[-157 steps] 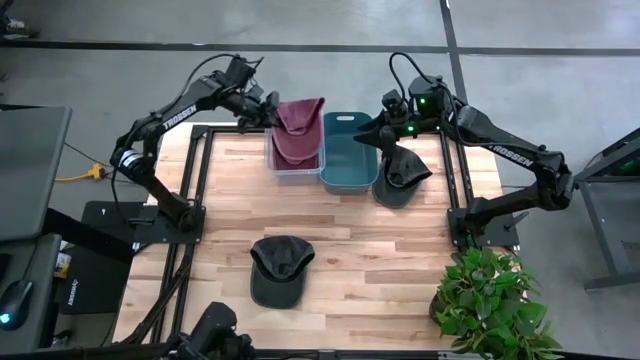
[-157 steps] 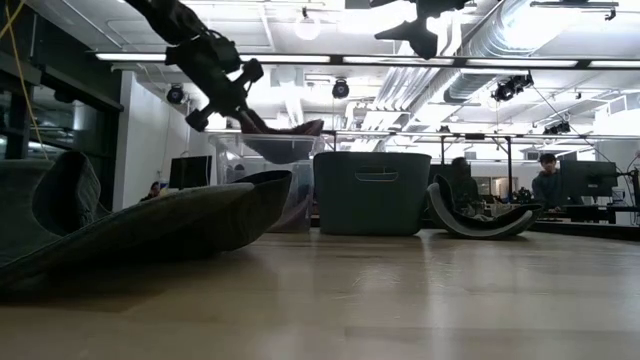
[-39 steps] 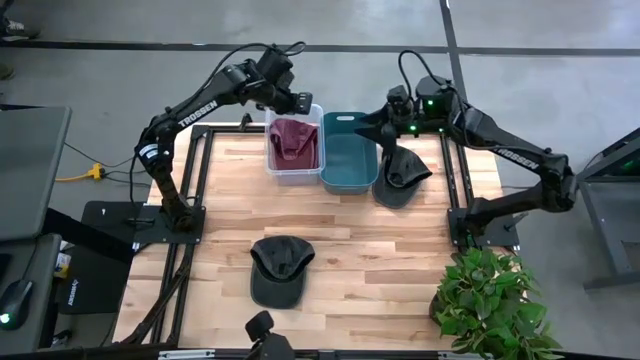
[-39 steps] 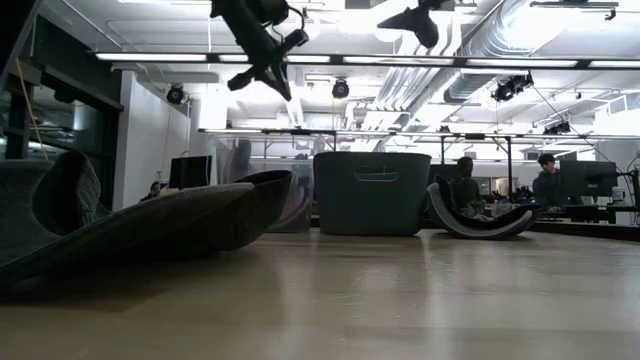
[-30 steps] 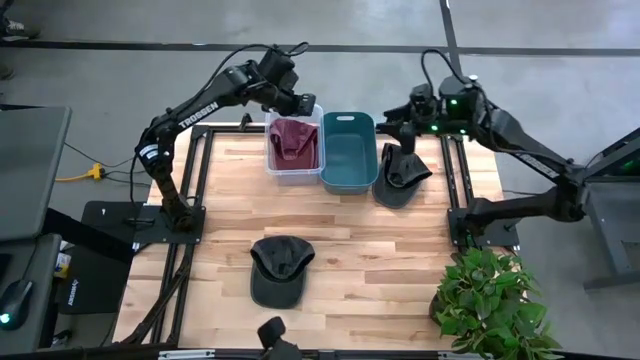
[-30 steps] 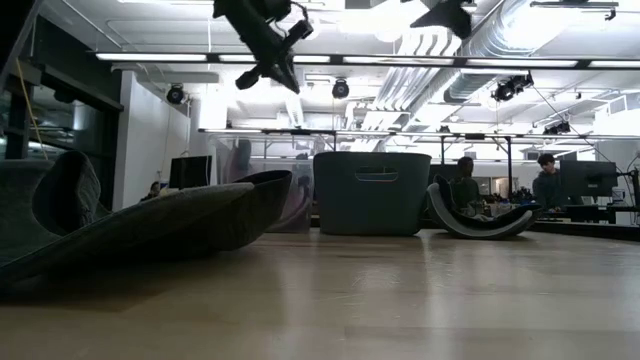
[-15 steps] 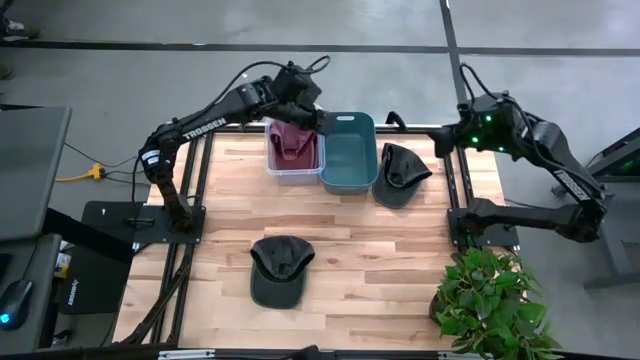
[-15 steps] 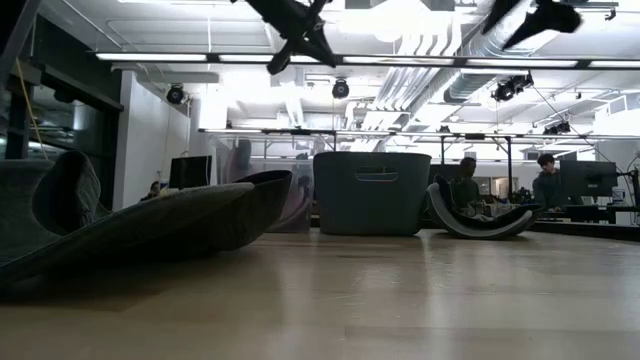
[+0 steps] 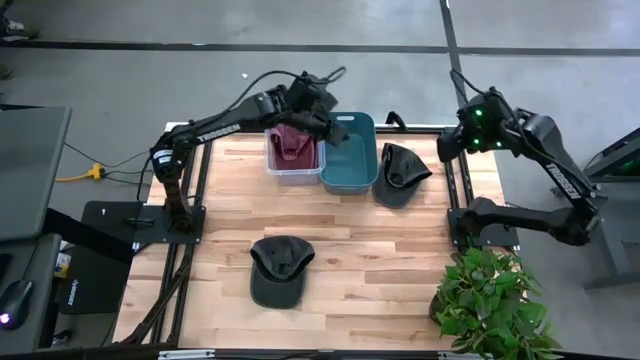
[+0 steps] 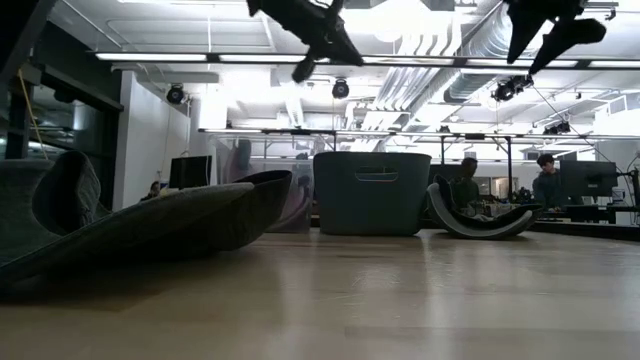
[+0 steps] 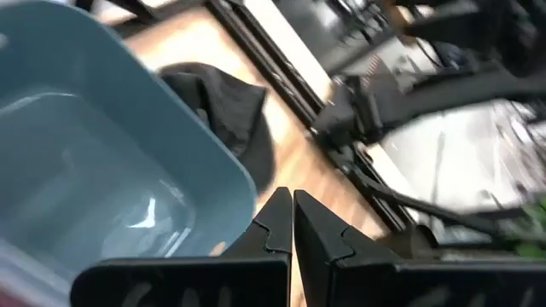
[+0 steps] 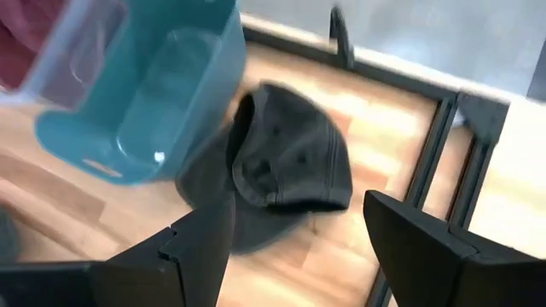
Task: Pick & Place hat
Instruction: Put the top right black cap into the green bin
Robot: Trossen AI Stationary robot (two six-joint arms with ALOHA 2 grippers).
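Observation:
A maroon hat point(image 9: 292, 143) lies inside a clear bin point(image 9: 272, 165) at the table's far edge, with a teal bin point(image 9: 348, 152) beside it. A dark grey hat point(image 9: 400, 172) lies on the table right of the teal bin, seen below my right gripper point(image 12: 299, 213) as the dark grey hat point(image 12: 290, 170). Another dark cap point(image 9: 280, 268) rests near the near edge. My left gripper point(image 9: 330, 124) hovers shut over the teal bin's left rim. My right gripper point(image 9: 447, 142) hangs open, high above the table's right frame.
A potted plant point(image 9: 490, 300) stands at the near right corner. Black frame rails point(image 9: 455, 185) run along both sides of the table. The wooden middle of the table point(image 9: 340, 225) is bare. In the low view, people point(image 10: 548, 180) sit at desks in the room beyond.
My left gripper has swung from above the clear bin toward the table's right, out over the teal bin. My right gripper has drawn back from above the dark grey hat toward the right edge and come down a little. The maroon hat has gone down into the clear bin; the dark hats have stayed where they were.

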